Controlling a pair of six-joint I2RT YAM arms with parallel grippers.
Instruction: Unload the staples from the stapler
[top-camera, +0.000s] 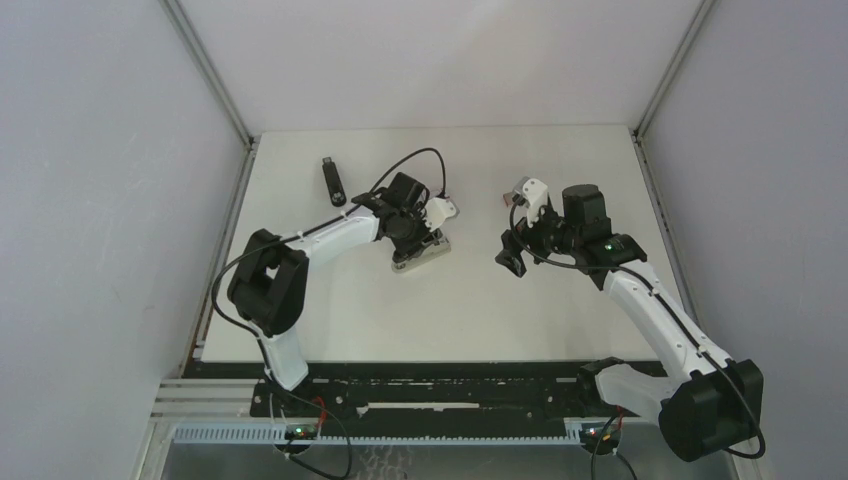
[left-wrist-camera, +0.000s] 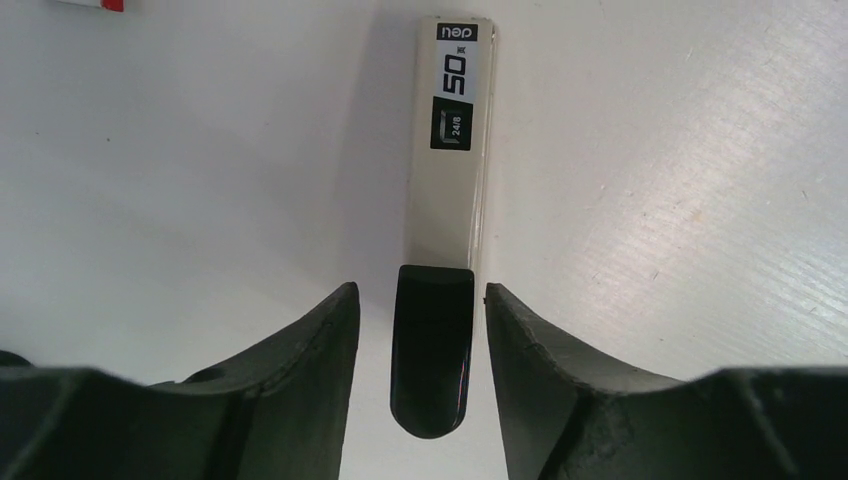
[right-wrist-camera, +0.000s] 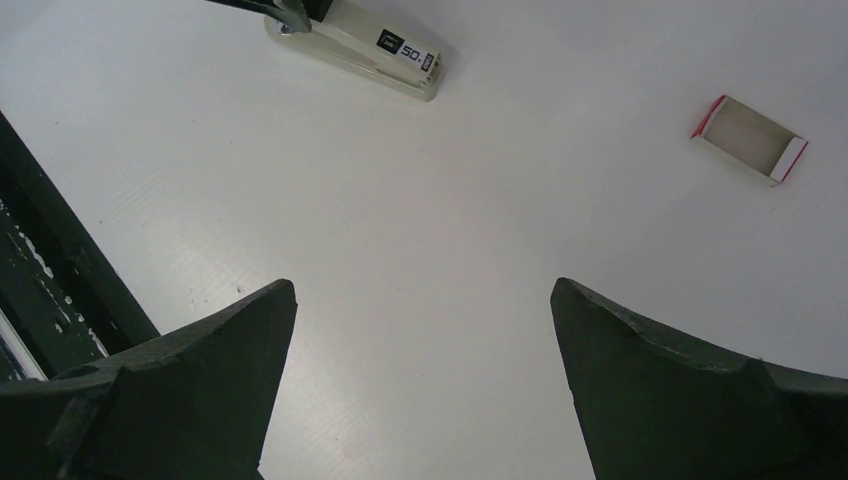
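A beige stapler (left-wrist-camera: 447, 170) with a black rear tab (left-wrist-camera: 432, 350) lies flat on the white table. In the top view the stapler (top-camera: 422, 250) is near the centre. My left gripper (left-wrist-camera: 420, 292) is open and straddles the black tab, with a gap on each side. It is over the stapler in the top view (top-camera: 413, 238). My right gripper (right-wrist-camera: 423, 285) is open and empty above bare table, to the right of the stapler (right-wrist-camera: 360, 48), and it shows in the top view (top-camera: 512, 255). No staples are in view.
An open, empty red-and-white box (right-wrist-camera: 750, 140) lies on the table beyond the stapler, and its edge shows in the left wrist view (left-wrist-camera: 90, 5). A slim black bar-shaped object (top-camera: 332, 180) lies at the back left. The red-and-white box (top-camera: 517, 186) sits behind my right wrist.
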